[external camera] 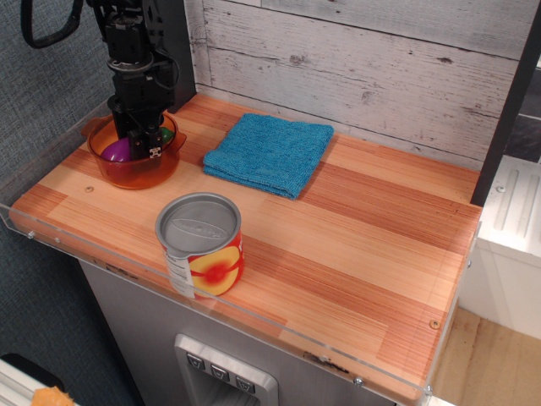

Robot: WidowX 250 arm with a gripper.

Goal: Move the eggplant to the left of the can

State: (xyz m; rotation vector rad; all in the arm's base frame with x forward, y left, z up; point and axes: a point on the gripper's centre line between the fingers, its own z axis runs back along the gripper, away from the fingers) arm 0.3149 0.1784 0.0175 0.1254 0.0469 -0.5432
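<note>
At the far left of the wooden table (355, 245) sits an orange see-through bowl (133, 165). The purple eggplant (118, 151) lies inside it, with its green cap (167, 134) on the right side. The black gripper (145, 142) reaches down into the bowl, right at the eggplant. I cannot tell if it is squeezing the eggplant or not. The can (201, 244) stands near the front edge, apart from the bowl. A folded blue cloth (269, 153) lies farther back, to the right.
</note>
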